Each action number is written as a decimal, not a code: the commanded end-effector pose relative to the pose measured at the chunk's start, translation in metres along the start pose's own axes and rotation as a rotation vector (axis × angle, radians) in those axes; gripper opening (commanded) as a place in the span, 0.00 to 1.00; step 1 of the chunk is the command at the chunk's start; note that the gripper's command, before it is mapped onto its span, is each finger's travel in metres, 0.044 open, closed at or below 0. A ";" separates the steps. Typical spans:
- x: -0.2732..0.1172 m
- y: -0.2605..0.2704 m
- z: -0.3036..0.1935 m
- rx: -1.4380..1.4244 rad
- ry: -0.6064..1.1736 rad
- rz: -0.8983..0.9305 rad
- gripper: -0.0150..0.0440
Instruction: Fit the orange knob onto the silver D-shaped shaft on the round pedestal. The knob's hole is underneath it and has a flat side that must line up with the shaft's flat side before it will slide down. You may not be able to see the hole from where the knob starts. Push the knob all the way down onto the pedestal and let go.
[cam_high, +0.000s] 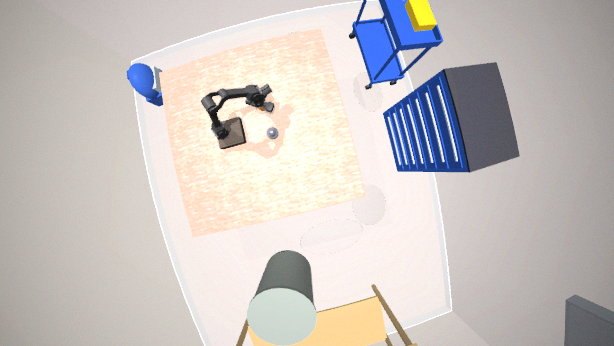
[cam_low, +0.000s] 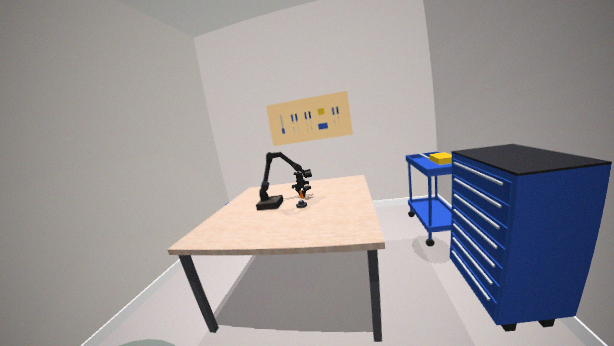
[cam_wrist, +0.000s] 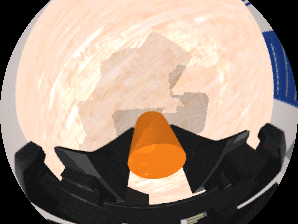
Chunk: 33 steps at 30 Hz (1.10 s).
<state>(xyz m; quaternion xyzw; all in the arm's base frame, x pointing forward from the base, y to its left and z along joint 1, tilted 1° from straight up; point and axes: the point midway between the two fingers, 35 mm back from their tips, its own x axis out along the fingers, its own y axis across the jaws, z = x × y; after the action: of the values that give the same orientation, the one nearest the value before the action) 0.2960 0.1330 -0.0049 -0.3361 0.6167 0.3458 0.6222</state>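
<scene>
The orange knob (cam_high: 261, 108) (cam_low: 301, 194) (cam_wrist: 157, 161) stands between the two black fingertips. In the wrist view it looks like a tapered cylinder with its smooth round top towards the camera. My gripper (cam_high: 263, 106) (cam_low: 301, 192) (cam_wrist: 154, 137) is shut on it, one finger on each side, low over the table. Whether the knob's base touches the table is too small to tell. Its underside and hole are hidden. The round pedestal (cam_high: 272, 133) (cam_low: 301, 205) stands on the table apart from the knob, nearer the exterior camera. It is not seen in the wrist view. The shaft's flat side is too small to make out.
The wooden table (cam_high: 280, 195) (cam_low: 280, 235) carries the arm's dark base (cam_high: 233, 134) (cam_low: 270, 202), left of the pedestal in the top and exterior views. A blue cart (cam_high: 377, 50) (cam_low: 432, 210) and a blue drawer cabinet (cam_high: 480, 110) (cam_low: 555, 240) stand off the table to the right.
</scene>
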 end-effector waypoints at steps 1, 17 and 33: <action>-0.019 -0.003 0.004 0.005 -0.006 -0.006 0.25; -0.127 -0.001 0.002 0.005 -0.006 -0.007 0.25; -0.148 0.006 -0.004 0.005 -0.009 -0.167 0.25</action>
<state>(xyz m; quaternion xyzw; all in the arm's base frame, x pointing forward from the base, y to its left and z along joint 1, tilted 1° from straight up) 0.2922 0.1304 0.1351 -0.3641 0.6005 0.3155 0.6381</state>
